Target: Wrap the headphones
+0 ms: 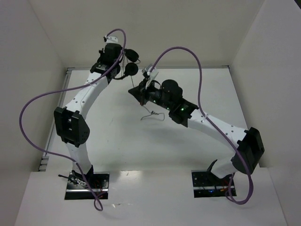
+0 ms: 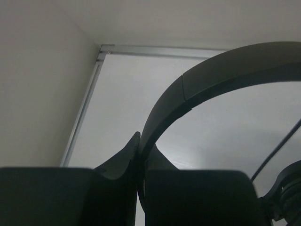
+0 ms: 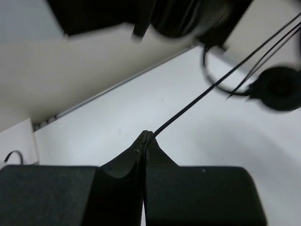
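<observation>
— Where's the left arm (image 1: 87,96)?
— Stretched toward the table's (image 1: 117,136) far edge, raised, its end effector (image 2: 139,141) clamped on the headphones' (image 1: 133,55) smooth, thin arched headband (image 2: 211,70); the round black ear pads (image 1: 131,70) hang in the air beside it.
— And the right arm (image 1: 211,125)?
— Bent inward, its end effector (image 3: 145,139) pinched shut on the thin dark cord (image 3: 197,98), which runs straight.

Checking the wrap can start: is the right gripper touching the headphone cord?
Touching. The right wrist view shows the right gripper shut on the cord, which emerges from its fingertips.
</observation>
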